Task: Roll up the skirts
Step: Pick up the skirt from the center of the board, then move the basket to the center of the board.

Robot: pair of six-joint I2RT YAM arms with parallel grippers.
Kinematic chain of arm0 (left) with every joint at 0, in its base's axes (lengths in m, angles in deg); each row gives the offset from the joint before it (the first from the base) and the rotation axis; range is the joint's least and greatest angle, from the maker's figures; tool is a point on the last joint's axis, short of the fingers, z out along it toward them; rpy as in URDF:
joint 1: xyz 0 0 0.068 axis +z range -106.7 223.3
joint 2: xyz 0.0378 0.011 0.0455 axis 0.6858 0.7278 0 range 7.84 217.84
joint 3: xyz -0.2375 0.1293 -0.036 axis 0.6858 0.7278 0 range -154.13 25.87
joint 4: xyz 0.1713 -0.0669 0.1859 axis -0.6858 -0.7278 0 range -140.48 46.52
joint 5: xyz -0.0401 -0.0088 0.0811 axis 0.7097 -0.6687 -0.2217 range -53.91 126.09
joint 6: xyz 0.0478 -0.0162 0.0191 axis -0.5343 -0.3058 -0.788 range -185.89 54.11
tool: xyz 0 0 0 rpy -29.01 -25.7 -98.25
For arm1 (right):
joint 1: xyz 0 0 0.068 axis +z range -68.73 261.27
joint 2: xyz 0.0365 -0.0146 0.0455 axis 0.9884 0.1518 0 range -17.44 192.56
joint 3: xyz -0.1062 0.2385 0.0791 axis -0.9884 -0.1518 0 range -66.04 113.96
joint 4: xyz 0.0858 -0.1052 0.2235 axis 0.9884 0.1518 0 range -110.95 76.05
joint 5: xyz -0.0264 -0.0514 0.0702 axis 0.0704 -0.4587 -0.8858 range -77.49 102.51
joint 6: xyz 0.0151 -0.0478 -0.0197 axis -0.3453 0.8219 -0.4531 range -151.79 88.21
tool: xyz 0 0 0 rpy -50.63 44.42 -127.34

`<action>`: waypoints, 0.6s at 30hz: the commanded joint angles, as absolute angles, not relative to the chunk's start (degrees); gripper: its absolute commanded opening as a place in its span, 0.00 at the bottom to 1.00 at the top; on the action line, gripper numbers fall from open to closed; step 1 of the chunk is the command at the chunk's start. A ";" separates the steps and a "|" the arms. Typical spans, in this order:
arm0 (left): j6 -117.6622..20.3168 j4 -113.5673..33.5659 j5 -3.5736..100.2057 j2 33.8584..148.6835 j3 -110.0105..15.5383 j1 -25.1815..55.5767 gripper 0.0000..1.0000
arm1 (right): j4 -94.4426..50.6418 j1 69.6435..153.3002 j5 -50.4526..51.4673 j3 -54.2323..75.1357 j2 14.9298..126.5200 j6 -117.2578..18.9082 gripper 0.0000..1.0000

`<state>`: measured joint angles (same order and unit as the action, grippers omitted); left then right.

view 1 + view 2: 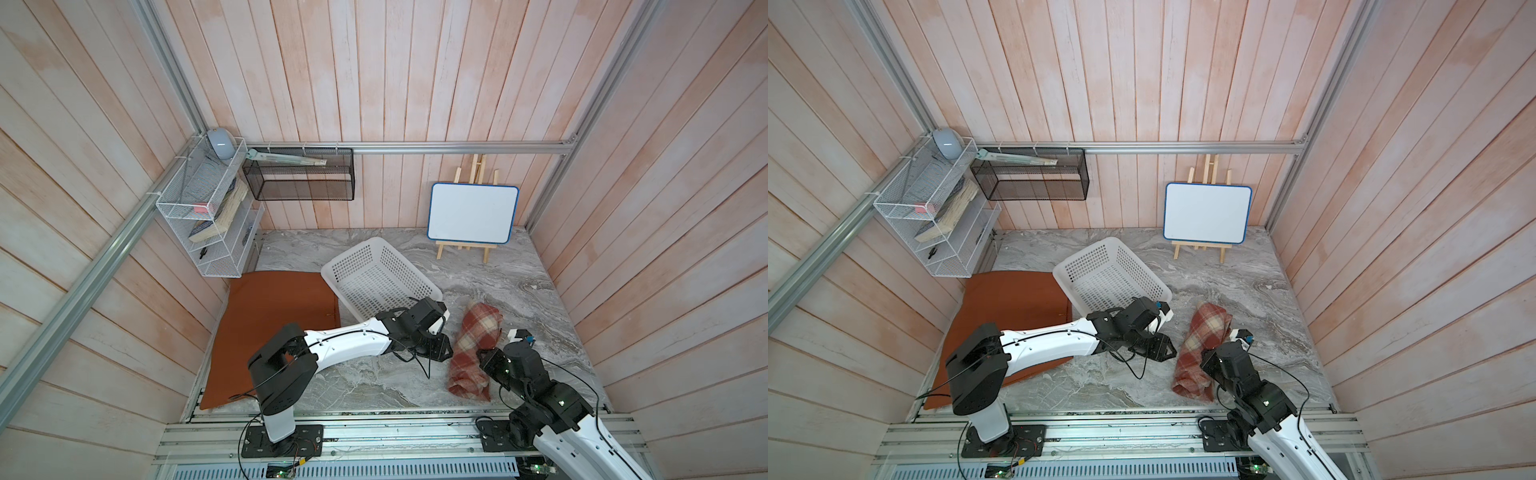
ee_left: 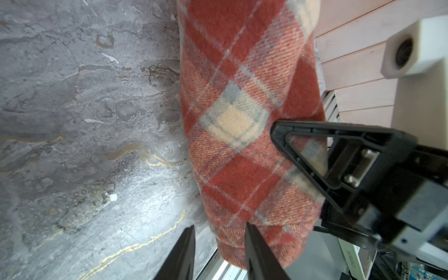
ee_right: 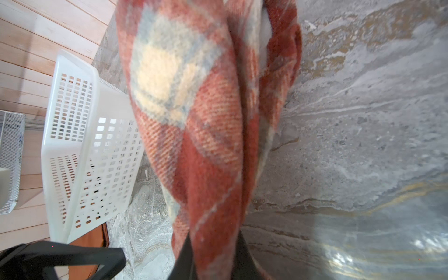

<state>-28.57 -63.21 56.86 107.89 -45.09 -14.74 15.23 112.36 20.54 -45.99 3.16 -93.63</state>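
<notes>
The red-and-cream plaid skirt (image 1: 469,340) lies as a thick roll on the marble table, right of centre in both top views. My right gripper (image 3: 214,242) is shut on a fold at the near half of the roll; the right wrist view shows the cloth pinched between the black fingers. My left gripper (image 2: 219,232) stands open just left of the roll's middle, one fingertip (image 2: 252,237) against the cloth and nothing held. The plain rust-orange skirt (image 1: 266,324) lies flat at the left, partly under the left arm and the basket.
A white perforated basket (image 1: 332,270) sits tilted behind the left gripper, its edge on the orange skirt. A whiteboard on an easel (image 1: 473,212) stands at the back right. Wire shelves (image 1: 208,216) hang at the back left. A metal rail (image 1: 374,432) runs along the front edge.
</notes>
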 commanded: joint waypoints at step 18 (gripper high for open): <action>-38.05 -57.81 39.91 102.69 -48.87 28.04 0.00 | -17.42 116.61 17.06 -24.42 32.96 -81.10 0.00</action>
